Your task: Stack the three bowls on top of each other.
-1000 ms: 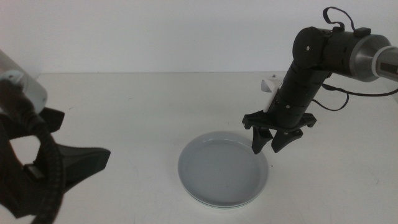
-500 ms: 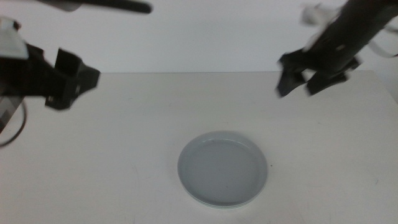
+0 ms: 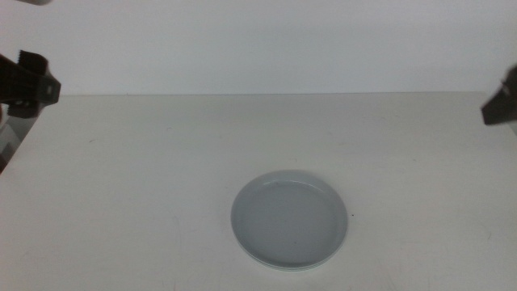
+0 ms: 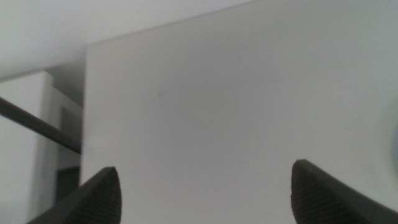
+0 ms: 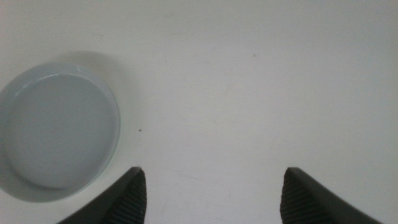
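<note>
- Bowl stack (image 3: 290,219): I see it on the table (image 3: 161,178), in the nearer half and a little right of centre in the middle view. The topmost dish is light grey with a low rim. At its near edge I make out a second, paler rim just beneath it; I cannot tell from here how many dishes lie under the grey one.
- Same stack in the right wrist view (image 5: 57,126): round, shallow, empty inside, resting flat on the table with a soft shadow around it.
- Left pincer (image 4: 205,190): its two dark jaws stand wide apart with nothing between them, over bare table near the table's edge. In the middle view only a dark part of this arm (image 3: 28,83) shows at the left border, well apart from the stack.
- Right pincer (image 5: 211,190): jaws wide apart, holding nothing, looking down on the table with the stack off to one side, not between the jaws. In the middle view only a dark fragment of it (image 3: 501,105) shows at the right border, well apart from the stack.
- Table: white and matt, against a plain pale wall (image 3: 258,44).
</note>
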{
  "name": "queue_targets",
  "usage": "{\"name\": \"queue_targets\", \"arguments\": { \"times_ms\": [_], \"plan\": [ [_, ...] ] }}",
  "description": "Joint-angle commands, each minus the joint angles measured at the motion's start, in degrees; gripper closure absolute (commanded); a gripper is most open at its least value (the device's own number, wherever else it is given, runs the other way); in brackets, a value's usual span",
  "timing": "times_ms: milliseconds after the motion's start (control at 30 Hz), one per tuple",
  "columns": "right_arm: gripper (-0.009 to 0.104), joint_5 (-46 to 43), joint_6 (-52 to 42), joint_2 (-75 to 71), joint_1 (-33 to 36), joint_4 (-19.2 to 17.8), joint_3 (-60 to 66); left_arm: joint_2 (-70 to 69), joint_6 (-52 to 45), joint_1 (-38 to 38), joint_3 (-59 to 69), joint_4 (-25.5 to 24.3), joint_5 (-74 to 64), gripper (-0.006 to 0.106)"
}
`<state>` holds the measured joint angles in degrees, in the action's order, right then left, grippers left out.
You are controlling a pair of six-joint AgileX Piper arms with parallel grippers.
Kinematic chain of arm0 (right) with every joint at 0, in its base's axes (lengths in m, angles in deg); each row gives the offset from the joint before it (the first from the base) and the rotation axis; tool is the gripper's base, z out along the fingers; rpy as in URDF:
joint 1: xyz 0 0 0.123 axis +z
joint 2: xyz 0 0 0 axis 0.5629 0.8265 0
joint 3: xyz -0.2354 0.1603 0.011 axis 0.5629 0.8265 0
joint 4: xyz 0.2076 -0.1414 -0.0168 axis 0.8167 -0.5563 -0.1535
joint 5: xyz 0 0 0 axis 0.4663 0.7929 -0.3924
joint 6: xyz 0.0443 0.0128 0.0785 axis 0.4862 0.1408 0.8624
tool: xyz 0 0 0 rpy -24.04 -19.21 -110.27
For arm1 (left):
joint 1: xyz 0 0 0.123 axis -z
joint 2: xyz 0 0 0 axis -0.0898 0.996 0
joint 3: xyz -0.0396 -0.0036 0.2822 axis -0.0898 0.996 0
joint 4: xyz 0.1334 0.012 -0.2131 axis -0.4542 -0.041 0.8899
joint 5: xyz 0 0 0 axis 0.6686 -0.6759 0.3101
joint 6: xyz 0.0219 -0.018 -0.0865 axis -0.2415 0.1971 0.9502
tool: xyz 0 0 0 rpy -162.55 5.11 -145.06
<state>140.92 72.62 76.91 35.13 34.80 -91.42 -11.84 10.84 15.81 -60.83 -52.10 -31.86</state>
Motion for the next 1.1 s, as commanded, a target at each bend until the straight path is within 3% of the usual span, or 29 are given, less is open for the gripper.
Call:
{"name": "queue_targets", "arguments": {
  "times_ms": [0, 200, 500, 800, 1067],
  "plan": [
    [0.04, -7.27, -1.21, -6.05, -0.36, -1.33, 3.33, -1.25, -3.09, -3.34, -1.55, 6.84, 4.52, -0.005],
    [0.04, -18.61, -0.96, -19.99, -0.36, -4.46, 18.72, -8.42, -4.39, -5.42, 8.85, 14.22, 13.85, -0.005],
    [0.04, -34.36, -3.5, -37.59, -0.36, -4.51, 36.54, -26.58, -5.29, -5.42, 32.13, 15.1, 33.03, -0.005],
    [0.04, -42.01, -6.59, -45.59, -0.36, -4.51, 45.77, -38.35, -5.24, -5.42, 43.77, 15.16, 42.78, -0.005],
    [0.04, -40.34, -6.37, -45.83, -0.36, -4.47, 45.97, -38.86, -5.24, -5.42, 44.06, 15.16, 42.08, -0.005]
  ]
}}
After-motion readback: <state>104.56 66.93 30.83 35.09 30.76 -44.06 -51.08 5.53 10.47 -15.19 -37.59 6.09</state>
